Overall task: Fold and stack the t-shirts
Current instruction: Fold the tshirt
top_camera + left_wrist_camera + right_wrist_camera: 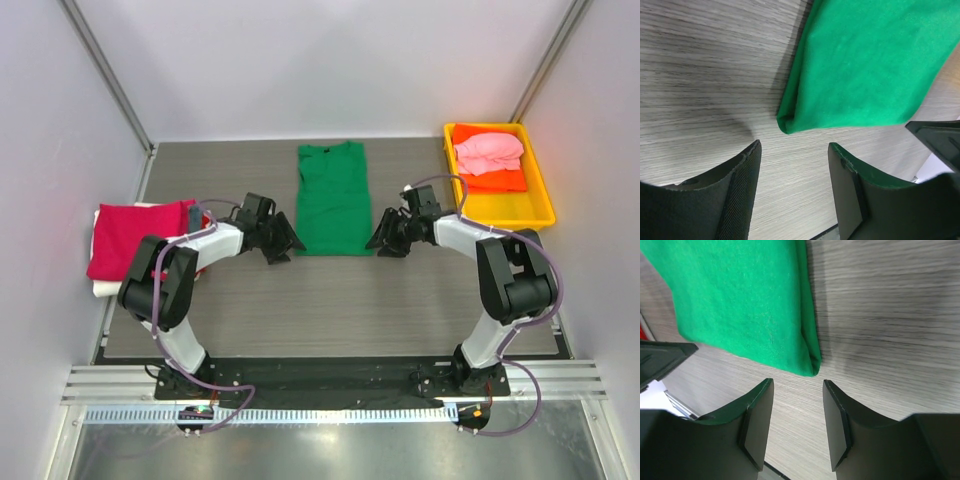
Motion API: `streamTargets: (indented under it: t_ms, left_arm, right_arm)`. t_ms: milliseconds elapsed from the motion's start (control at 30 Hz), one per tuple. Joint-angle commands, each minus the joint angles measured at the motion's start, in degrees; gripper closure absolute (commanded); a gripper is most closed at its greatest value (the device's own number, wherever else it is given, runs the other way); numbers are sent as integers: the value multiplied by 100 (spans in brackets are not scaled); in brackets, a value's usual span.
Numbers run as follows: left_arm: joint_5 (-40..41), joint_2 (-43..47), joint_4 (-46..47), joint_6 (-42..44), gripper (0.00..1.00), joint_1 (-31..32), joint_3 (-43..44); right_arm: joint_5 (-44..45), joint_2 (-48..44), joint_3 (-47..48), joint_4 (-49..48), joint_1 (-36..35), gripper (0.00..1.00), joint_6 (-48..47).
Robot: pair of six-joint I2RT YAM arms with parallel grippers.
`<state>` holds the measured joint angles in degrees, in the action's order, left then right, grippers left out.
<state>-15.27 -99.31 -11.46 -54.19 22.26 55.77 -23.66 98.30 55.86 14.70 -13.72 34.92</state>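
Folding of the green t-shirt (333, 200) is judged to be the step in hand. It is laid flat at the middle of the table (330, 310), already narrowed to a long strip, with its collar at the far end and its hem toward the arms. The left gripper (283, 243) is set just beside the near left corner of the hem, and the right gripper (385, 240) just beside the near right corner. In both wrist views the jaws are seen spread wide with nothing between them, and each corner lies just ahead of the fingertips, untouched. A crimson t-shirt (135, 238) is seen folded upon a white t-shirt (105, 288) at the left edge. A pink t-shirt (488, 152) and an orange t-shirt (495, 180) are held in the yellow tray (540, 200) at the right. The next move is thought to call for both corners to be pinched with all layers caught. The hem would then be lifted evenly and carried toward the collar, so that the strip is halved without skew.
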Motion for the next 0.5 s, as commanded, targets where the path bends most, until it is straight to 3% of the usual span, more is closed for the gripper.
streamTargets:
  t_ms: [0,300,467]
  left_arm:
    - [-3,69,355,-39,43,6,-13]
    - [6,-185,443,-82,49,15,-13]
    - [41,-221,487,-91,53,24,-66]
  right_arm:
    - [63,101,-101,-441,-149,50,68]
    - [186,339,-136,-688,-167,56,244]
    - [178,479,-84,-732,-166,70,270]
